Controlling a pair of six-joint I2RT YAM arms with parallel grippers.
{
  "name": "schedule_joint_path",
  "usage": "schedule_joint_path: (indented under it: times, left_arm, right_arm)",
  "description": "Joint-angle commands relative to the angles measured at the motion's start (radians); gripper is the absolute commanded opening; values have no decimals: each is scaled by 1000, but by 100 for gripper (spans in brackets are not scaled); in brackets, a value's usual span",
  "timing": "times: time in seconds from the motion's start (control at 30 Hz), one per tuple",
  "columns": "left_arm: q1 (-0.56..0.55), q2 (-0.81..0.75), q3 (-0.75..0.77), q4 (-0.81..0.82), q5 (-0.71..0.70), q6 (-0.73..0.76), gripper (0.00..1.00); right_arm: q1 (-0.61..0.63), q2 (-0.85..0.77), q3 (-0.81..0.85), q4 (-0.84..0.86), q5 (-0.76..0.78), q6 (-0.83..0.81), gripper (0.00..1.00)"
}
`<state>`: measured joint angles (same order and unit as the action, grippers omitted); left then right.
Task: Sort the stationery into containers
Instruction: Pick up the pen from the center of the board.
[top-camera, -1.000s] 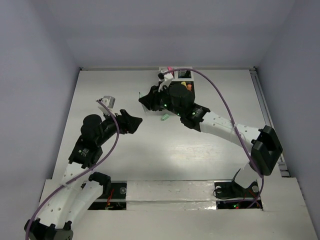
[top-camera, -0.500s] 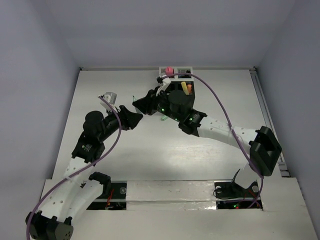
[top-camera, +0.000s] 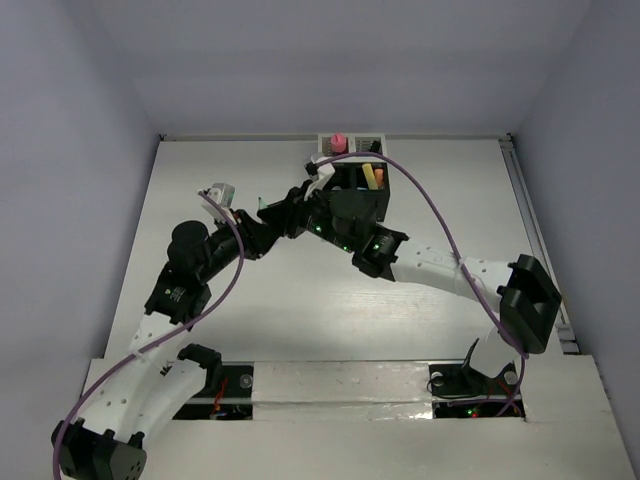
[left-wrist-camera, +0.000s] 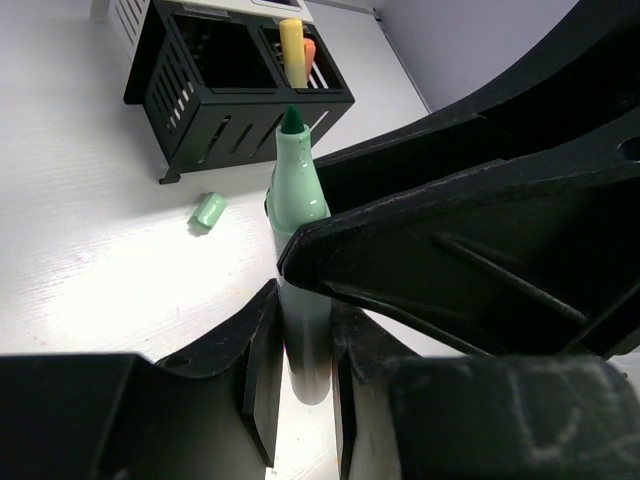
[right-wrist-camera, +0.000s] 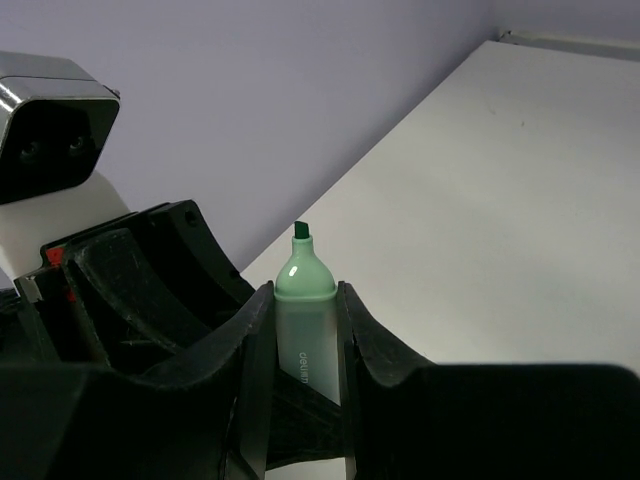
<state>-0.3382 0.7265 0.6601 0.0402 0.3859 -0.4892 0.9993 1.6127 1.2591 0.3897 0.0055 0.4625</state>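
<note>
An uncapped green highlighter (right-wrist-camera: 303, 290) is held by both grippers at once. My right gripper (right-wrist-camera: 303, 312) is shut on its pale barrel just below the green shoulder. My left gripper (left-wrist-camera: 305, 335) is shut on the barrel's lower end, with the green tip (left-wrist-camera: 293, 120) pointing away. From above, the grippers (top-camera: 268, 228) (top-camera: 277, 212) meet left of the containers, and the highlighter's tip (top-camera: 261, 202) pokes out. Its green cap (left-wrist-camera: 209, 211) lies on the table near the black mesh containers (left-wrist-camera: 230, 110). These hold a yellow marker (left-wrist-camera: 292, 50) and an orange one (left-wrist-camera: 310, 50).
The containers (top-camera: 356, 200) stand at the table's far middle, with a pink tube (top-camera: 339, 141) upright in a rear white compartment. The right arm (top-camera: 440, 265) stretches diagonally across the table in front of them. Grey walls close in the left, back and right.
The right arm carried the highlighter left to the left gripper, uncovering more of the containers. The left gripper, open a second ago, has shut on the highlighter's lower end.
</note>
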Motion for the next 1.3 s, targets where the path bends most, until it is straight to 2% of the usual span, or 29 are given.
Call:
schedule_joint_path:
  times: [0.0,0.13,0.17,0.27,0.37,0.53,0.6,0.63,0.67,0.73,0.77,0.83,0.87,0.97,1.0,1.27]
  left_arm:
    - [4,-29,-2,15,-27,11,0]
    - [4,-35,3,-13,-28,34,0]
    - [4,-36,10,-20,-28,40,0]
    - [4,-44,27,-39,-25,72,0]
    - [4,-55,36,-79,8,107,0]
    - [4,-61,44,-92,122,162,0]
    - [4,-68,41,-95,137,189,0]
    - [4,-71,39,-95,158,193,0]
    - [4,-78,32,-92,171,195,0]
    - [4,-90,18,-73,205,192,0]
    - [4,-93,18,-71,214,193,0]
    - [4,-96,16,-63,238,190,0]
    - [4,-96,13,-57,248,189,0]
    - [4,-91,7,-49,281,182,0]
    - [4,-91,6,-46,287,181,0]
    - [4,-102,-16,16,413,146,0]
  right_arm:
    - [13,-30,10,58,70,-27,0]
    - [13,-56,-1,44,105,-42,1]
    - [13,-60,-6,41,105,-47,20]
    - [13,-91,-16,14,102,-68,61]
    - [13,-149,-39,-8,125,-88,74]
    - [2,-243,-107,-64,169,-99,77]
    - [-17,-255,-131,-90,227,-88,69]
    - [-18,-257,-151,-103,246,-82,64]
    - [-18,-258,-161,-127,263,-59,49]
    - [-30,-263,-193,-126,251,-45,30]
    - [-30,-264,-201,-108,220,-51,26]
    - [-30,-258,-195,-103,93,-71,37]
    - [-30,-245,-173,-101,-8,-91,50]
    - [-30,-235,-161,-49,-139,-116,65]
    - [-30,-241,-161,-37,-195,-125,66]
    - [-39,-264,-184,55,-355,-159,67]
